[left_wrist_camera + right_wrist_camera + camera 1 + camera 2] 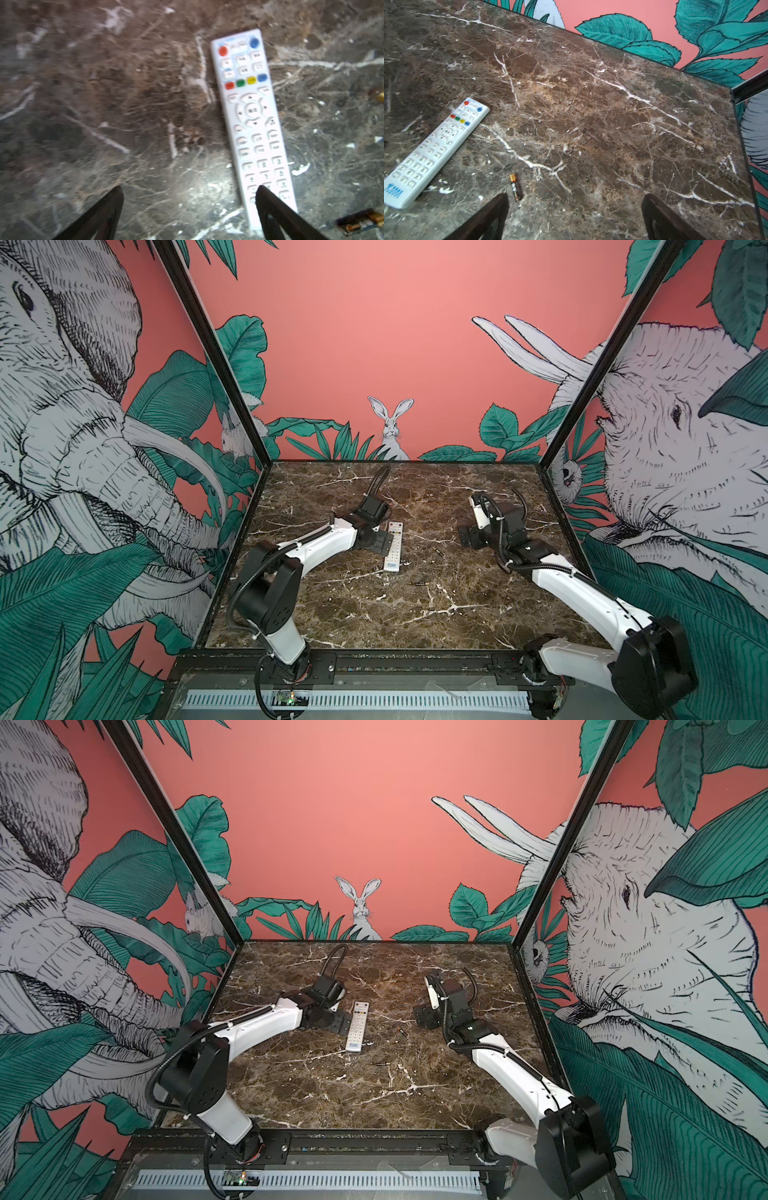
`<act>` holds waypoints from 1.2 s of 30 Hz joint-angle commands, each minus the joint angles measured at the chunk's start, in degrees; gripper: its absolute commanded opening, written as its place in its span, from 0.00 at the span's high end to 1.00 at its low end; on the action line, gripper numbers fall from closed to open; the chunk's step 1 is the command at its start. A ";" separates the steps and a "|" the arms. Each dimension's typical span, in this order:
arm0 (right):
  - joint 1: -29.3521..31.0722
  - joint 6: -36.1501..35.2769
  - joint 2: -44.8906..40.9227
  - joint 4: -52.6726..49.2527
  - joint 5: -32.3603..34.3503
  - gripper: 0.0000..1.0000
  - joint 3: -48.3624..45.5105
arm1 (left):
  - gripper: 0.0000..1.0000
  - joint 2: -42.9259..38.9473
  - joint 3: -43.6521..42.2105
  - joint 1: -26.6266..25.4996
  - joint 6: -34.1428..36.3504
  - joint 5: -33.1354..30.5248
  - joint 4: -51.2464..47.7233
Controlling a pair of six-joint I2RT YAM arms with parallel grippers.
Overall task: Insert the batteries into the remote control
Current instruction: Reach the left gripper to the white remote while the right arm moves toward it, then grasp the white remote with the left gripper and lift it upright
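Remote (393, 546) lies buttons-up on bench (415, 614); two batteries (421, 583) loose to its right. Left gripper (190, 192) and right gripper (575, 199): jaws wide, empty.

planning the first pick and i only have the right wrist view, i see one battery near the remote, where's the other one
observer: the second battery lies on the table, past the remote control's logo end on the robot's side, apart from it.
operator: and the left arm
observer: the left gripper is open, right beside the remote control's left edge, about halfway along.
operator: holding anything
observer: no, in the left wrist view table and part of the remote control's lower end show between its open fingers.
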 commanded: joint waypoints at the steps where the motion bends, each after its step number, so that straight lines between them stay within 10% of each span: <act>1: 2.09 4.25 -3.16 -2.36 -1.12 0.01 -2.17 | 0.00 1.36 2.94 -1.78 -4.12 1.35 -1.29; 36: 6.63 8.49 -12.58 -5.66 -5.97 0.01 -8.10 | 0.27 21.37 19.63 -2.97 -6.09 -0.16 -5.08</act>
